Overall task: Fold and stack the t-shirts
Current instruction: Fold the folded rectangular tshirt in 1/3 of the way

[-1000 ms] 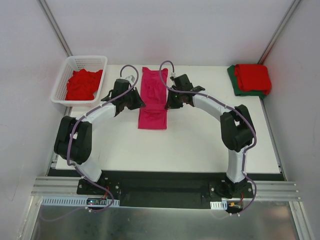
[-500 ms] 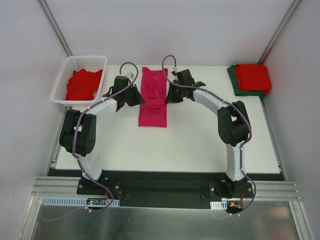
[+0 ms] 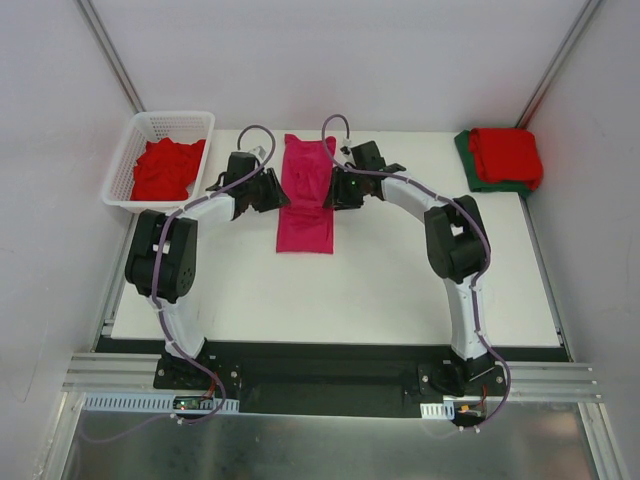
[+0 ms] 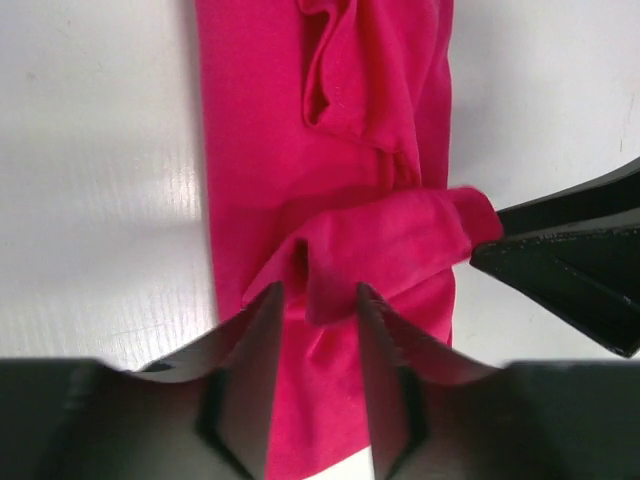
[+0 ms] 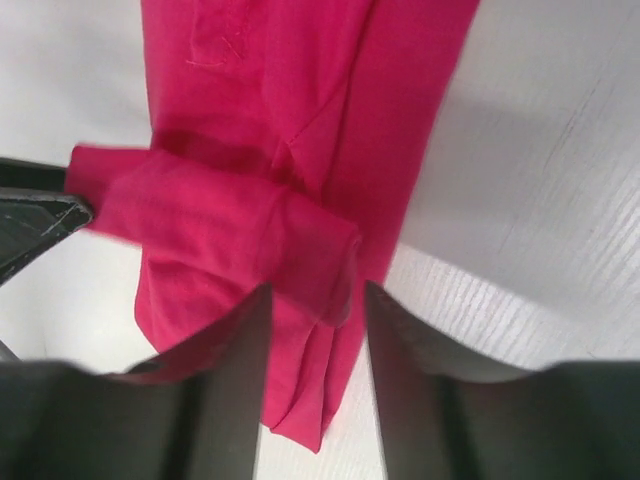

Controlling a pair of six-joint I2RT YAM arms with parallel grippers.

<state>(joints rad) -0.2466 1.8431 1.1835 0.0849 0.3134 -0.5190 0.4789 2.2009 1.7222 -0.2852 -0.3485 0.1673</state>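
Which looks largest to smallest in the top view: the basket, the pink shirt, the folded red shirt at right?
Largest: white basket.
Then the pink shirt, long and narrow.
Smallest: folded red shirt at the far right.

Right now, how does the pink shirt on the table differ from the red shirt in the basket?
The pink shirt lies as a long folded strip on the table; the red shirt sits crumpled in the white basket. The left gripper and right gripper are each opening over a fold of the pink shirt; nothing touches the red shirt. Both are plain cloth, not yet stacked.
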